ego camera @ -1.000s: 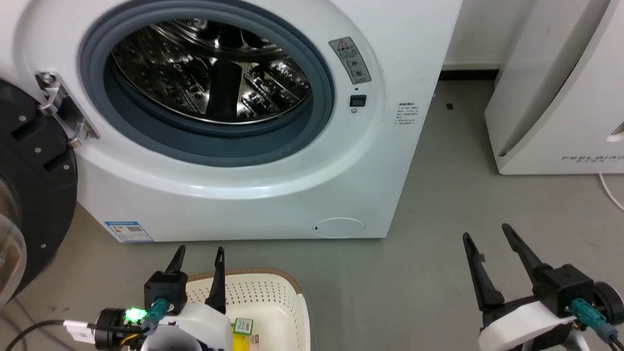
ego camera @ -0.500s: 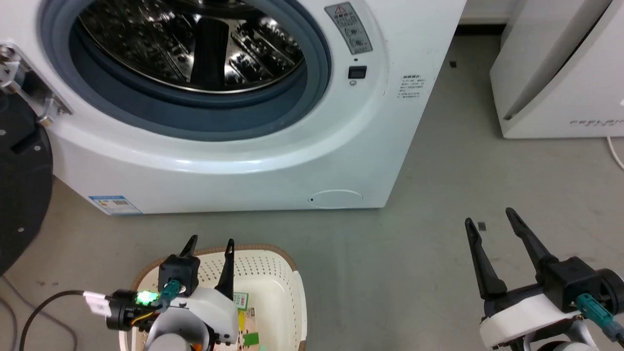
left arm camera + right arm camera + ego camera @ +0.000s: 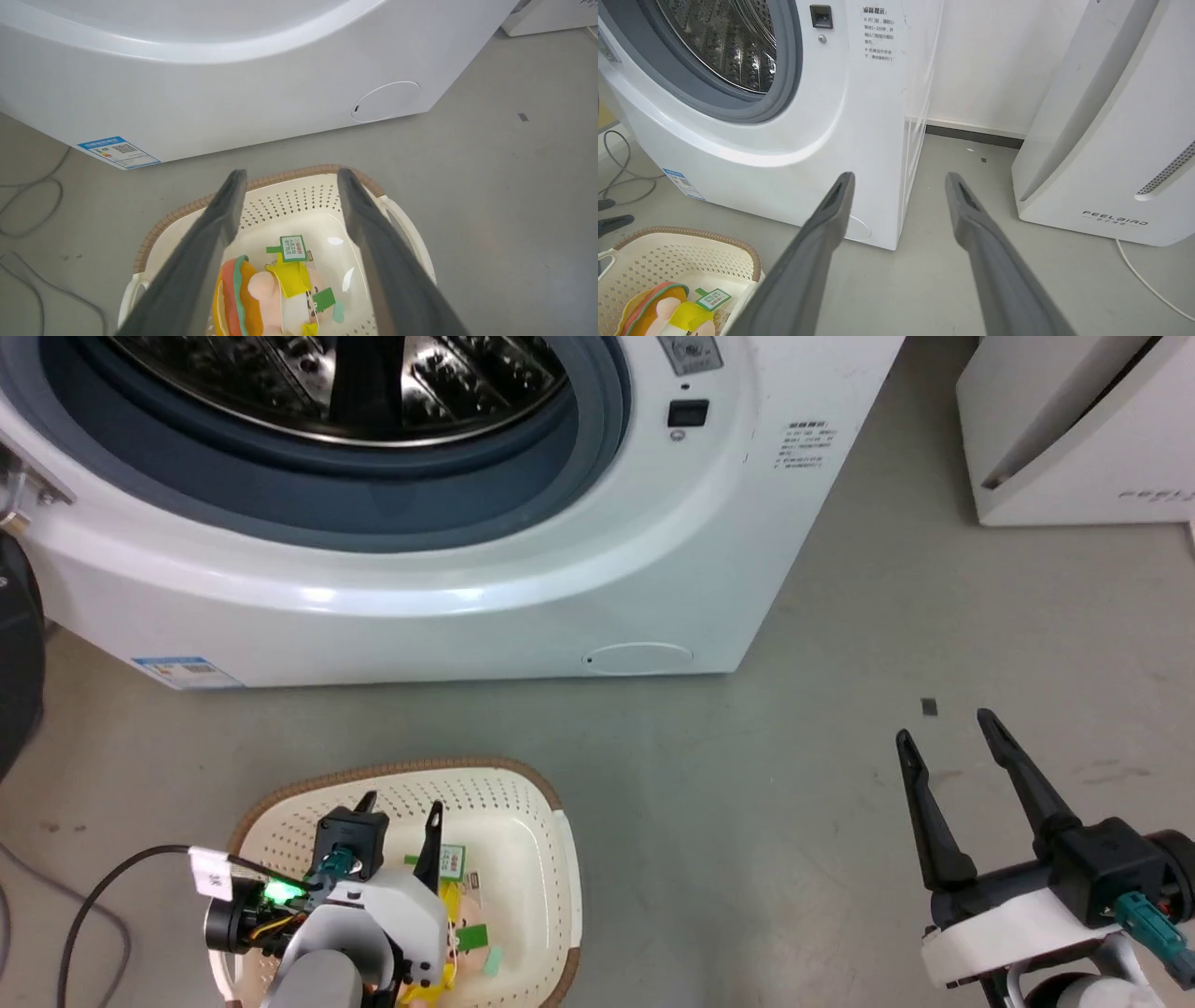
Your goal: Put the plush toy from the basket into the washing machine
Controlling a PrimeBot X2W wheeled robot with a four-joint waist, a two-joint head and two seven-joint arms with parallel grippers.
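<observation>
The plush toy [image 3: 266, 289] lies in the basket [image 3: 299, 175], its orange-red-green burger part to the left, peach and yellow parts and a green-white tag to the right. My left gripper [image 3: 400, 805] hangs open over the basket [image 3: 523, 793], fingers [image 3: 210, 242] spread above the toy without touching it. The toy [image 3: 457, 924] peeks out beside my left wrist. The washing machine [image 3: 448, 607] stands behind with its drum [image 3: 345, 383] open. My right gripper [image 3: 945, 726] is open over bare floor at the right, empty. The right wrist view shows the toy [image 3: 663, 310] and basket [image 3: 686, 233] at lower left.
The black-framed door [image 3: 14, 644] swings open at the far left. A plain white appliance [image 3: 1083, 429] stands at the right with a white cord [image 3: 1143, 275]. Grey cables [image 3: 28, 205] lie on the floor left of the basket.
The head camera has tilted down, so the machine slid up and more of the basket shows. My left gripper has dropped lower toward the basket and the toy. Both grippers stay open.
</observation>
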